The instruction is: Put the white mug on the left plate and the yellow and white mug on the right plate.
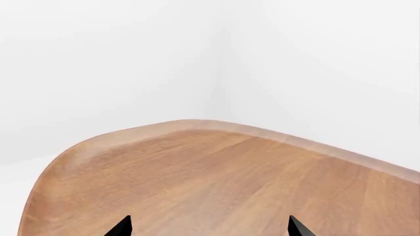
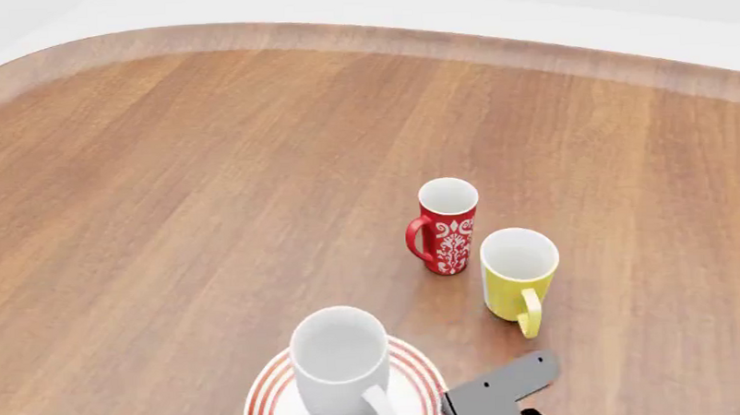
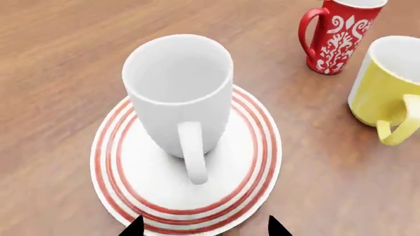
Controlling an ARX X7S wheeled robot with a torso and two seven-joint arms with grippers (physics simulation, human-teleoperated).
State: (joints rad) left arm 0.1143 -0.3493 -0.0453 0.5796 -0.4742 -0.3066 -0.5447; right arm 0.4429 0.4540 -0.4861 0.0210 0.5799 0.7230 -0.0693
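White mug (image 3: 178, 93) stands upright on plate (image 3: 131, 182); my right fingers (image 3: 135, 227) spread, empty (left gripper (image 1: 208, 227) likewise), yellow mug (image 2: 518, 269) on table (image 2: 161, 224).

Head view: left plate (image 2: 273, 395) cut off at 6 o'clock edge, and white mug (image 2: 340, 367) hides its middle. Right gripper (image 3: 204, 227) shows fingertips only in right wrist view; left gripper (image 1: 210, 227) likewise. Red mug (image 3: 341, 27) rim cropped at 12 o'clock.
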